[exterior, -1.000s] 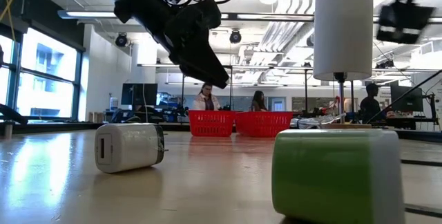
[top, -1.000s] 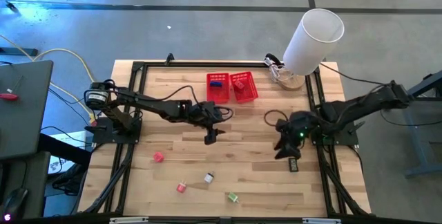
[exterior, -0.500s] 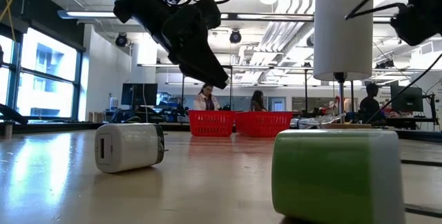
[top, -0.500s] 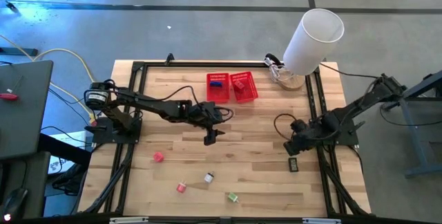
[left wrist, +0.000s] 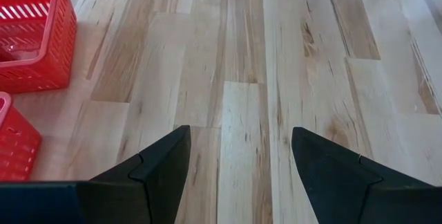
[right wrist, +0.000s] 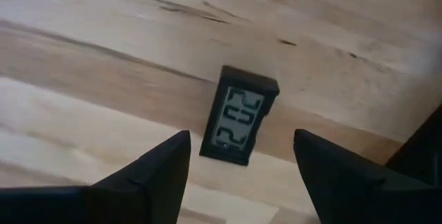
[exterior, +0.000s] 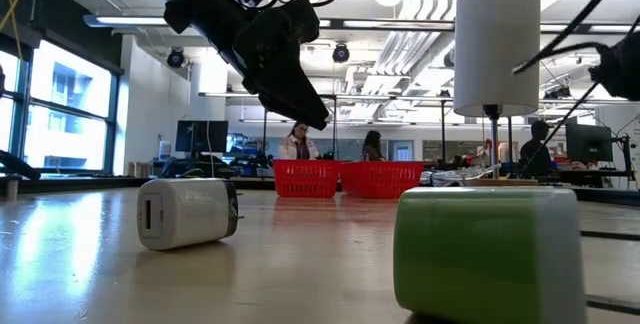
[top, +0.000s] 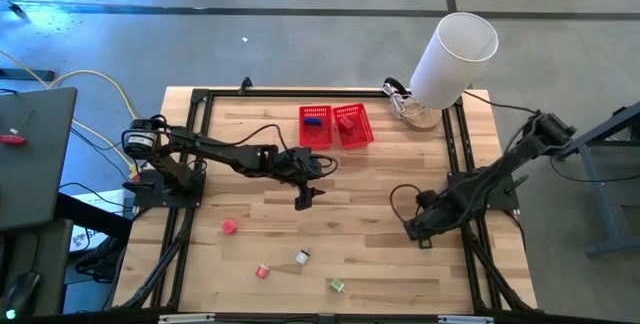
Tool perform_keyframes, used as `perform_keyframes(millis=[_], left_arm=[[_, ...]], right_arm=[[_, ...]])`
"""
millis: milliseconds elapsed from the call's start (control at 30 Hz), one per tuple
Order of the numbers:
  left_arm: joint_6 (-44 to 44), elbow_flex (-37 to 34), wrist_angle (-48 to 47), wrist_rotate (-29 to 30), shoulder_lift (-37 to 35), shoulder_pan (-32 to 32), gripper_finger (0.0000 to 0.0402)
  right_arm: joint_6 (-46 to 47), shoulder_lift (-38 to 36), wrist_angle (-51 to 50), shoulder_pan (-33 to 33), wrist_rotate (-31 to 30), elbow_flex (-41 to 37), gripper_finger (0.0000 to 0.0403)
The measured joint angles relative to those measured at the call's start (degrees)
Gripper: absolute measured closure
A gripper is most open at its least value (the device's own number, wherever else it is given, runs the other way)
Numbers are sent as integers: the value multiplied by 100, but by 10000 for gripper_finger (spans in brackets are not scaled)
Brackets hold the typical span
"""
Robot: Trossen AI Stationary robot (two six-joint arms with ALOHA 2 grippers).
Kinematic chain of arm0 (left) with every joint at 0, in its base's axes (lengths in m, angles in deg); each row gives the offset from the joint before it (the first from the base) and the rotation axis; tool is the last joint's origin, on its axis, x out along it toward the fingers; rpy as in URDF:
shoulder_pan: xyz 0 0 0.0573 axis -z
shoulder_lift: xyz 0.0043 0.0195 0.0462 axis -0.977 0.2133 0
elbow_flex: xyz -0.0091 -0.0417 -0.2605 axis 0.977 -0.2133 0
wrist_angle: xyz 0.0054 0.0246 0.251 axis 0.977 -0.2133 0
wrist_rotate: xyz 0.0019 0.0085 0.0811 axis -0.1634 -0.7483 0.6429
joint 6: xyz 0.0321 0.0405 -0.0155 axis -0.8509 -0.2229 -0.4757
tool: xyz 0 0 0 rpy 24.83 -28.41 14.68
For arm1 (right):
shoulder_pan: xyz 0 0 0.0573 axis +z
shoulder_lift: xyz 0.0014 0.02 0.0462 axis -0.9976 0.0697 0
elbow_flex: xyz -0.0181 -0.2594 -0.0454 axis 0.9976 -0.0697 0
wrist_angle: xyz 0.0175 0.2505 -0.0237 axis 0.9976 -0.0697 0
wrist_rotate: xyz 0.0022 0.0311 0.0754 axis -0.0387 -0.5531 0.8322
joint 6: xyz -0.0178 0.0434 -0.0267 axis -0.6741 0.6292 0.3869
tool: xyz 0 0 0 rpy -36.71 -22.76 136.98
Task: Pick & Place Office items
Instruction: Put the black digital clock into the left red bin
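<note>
One black rectangle (right wrist: 239,116) lies flat on the bench (right wrist: 103,58) just ahead of the open right pincer (right wrist: 242,175), centred between its fingers, long axis pointing away; the empty left pincer (left wrist: 238,172), also open, is farther.

You have just 1 readable marking here: the black rectangle (right wrist: 239,115), a small device lying flat on the tabletop (right wrist: 103,72), carries a pale display with dark segment digits. In the right wrist view they look like 3 or 4 figures, possibly 2s and a 3, but they sit sideways and you cannot read them with certainty. Nothing else shows legible text, labels or brands.
</note>
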Motion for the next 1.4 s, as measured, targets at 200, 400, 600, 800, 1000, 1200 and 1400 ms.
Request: perform_keyframes(millis=[200, 400, 600, 800, 1000, 1200, 1400], left_arm=[[4, 0, 4, 0, 0, 0, 156], [123, 0, 4, -13, 0, 15, 156], [166, 0, 4, -13, 0, 27, 156], [166, 0, 7, -11, 0, 63, 156], [166, 0, 7, -9, 0, 66, 156], [166, 0, 6, 7, 0, 66, 156], [164, 0, 7, 7, 0, 66, 156]], right_arm=[[-119, 580, 183, -27, -11, 0, 176], [-124, 1000, 243, -139, 103, 1, 178], [-236, 1177, 520, -191, 48, 0, 179], [-248, 1225, 660, -193, 85, 0, 186], [-378, 1225, 701, -196, 135, 0, 220], [-822, 1229, 749, -191, 258, 0, 286], [-1529, 1225, 800, -268, 135, 0, 360]])
